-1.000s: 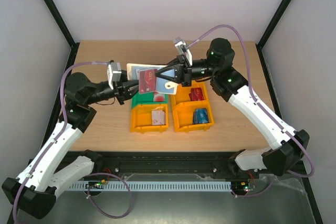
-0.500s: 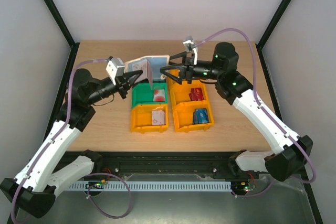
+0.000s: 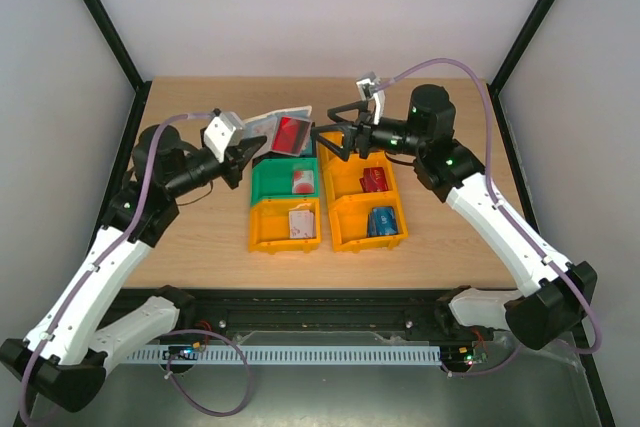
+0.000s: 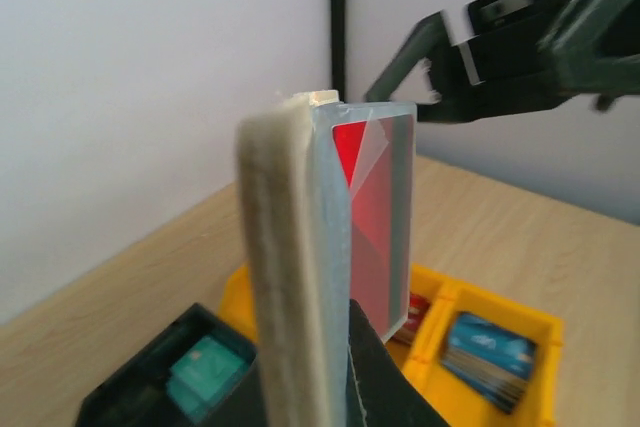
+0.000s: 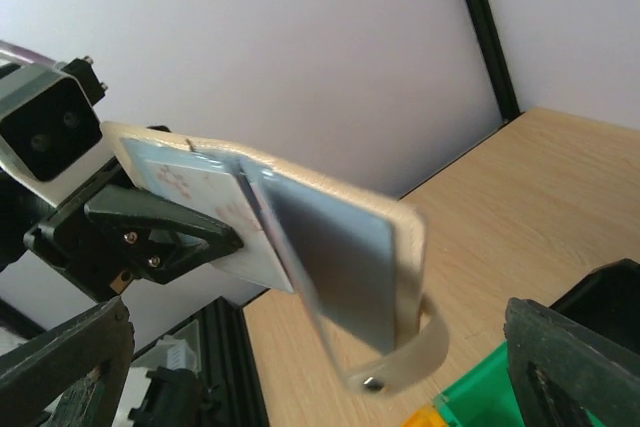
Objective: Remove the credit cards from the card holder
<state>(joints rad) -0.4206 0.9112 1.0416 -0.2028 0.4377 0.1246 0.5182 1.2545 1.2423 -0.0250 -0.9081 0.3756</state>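
Note:
The card holder, a pale grey-blue sleeve with tan edges, hangs in the air over the back of the bins, and my left gripper is shut on its left end. A red credit card shows in its pocket, also in the left wrist view as the red card. In the right wrist view the holder shows a white-pink card and a dangling snap strap. My right gripper stands open just right of the holder, touching nothing.
Below the holder stand a green bin, an orange bin and a larger orange bin, each holding cards. A black bin with teal cards shows in the left wrist view. Black frame posts rise at the table's corners.
My right gripper has let go of the holder, opened wide and drawn back to the right. My left gripper has shut on the holder and swung it slightly downward.

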